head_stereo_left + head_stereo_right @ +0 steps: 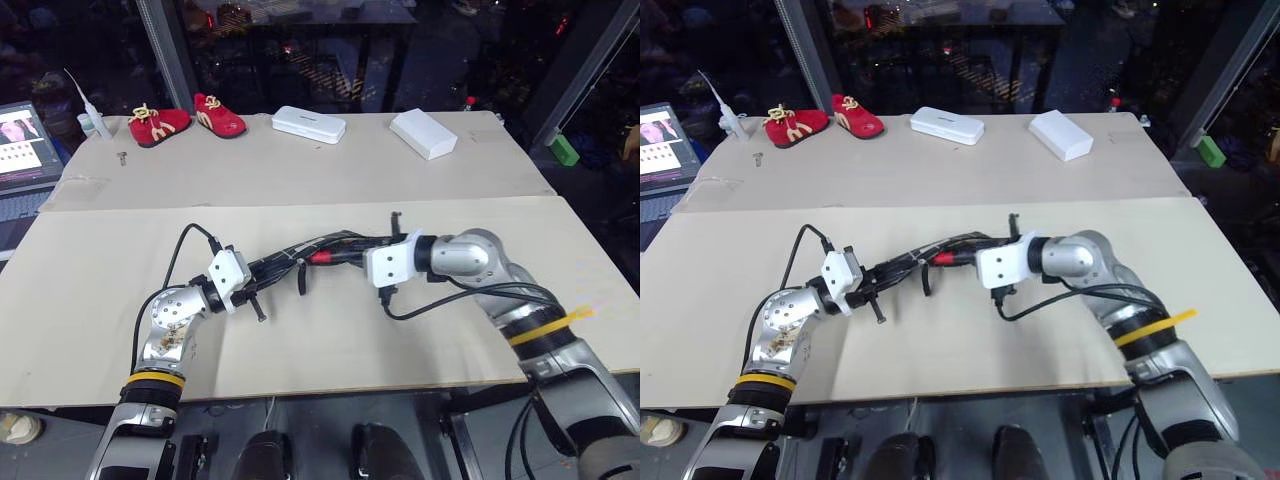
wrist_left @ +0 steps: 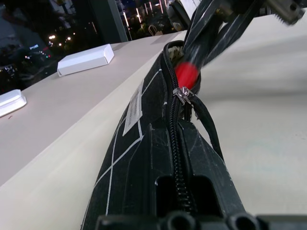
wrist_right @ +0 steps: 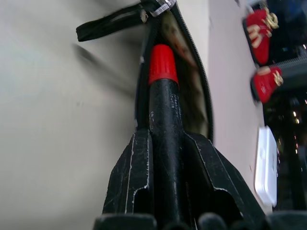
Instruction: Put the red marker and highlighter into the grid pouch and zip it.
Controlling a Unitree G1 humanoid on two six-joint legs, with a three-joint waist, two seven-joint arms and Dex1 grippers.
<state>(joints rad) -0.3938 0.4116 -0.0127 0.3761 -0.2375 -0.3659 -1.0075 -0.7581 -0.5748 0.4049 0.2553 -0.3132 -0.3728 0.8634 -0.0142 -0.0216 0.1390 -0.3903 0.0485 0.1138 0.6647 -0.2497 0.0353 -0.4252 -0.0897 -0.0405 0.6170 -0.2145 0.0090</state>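
Two robot arms meet over a pale tabletop point(image 1: 330, 350), each ending in a black two-fingered pincer. The left pincer point(image 1: 262, 272) is clamped shut on one end of the grid pouch point(image 2: 144, 158), a black fabric case with thin white lines and a white label, held up off the table between the two arms. Its zipper is closed next to the left fingers and open further along, with the metal slider and black pull strap point(image 2: 206, 124) at the gap. The right pincer point(image 3: 165, 158) grips the red marker point(image 3: 163, 103) between narrow fingers, its red end poking into the pouch's open mouth. Beyond both pincers, at the far side of the table, lie two white boxes point(image 1: 308, 124) and a pair of red toy shoes point(image 1: 185, 120)
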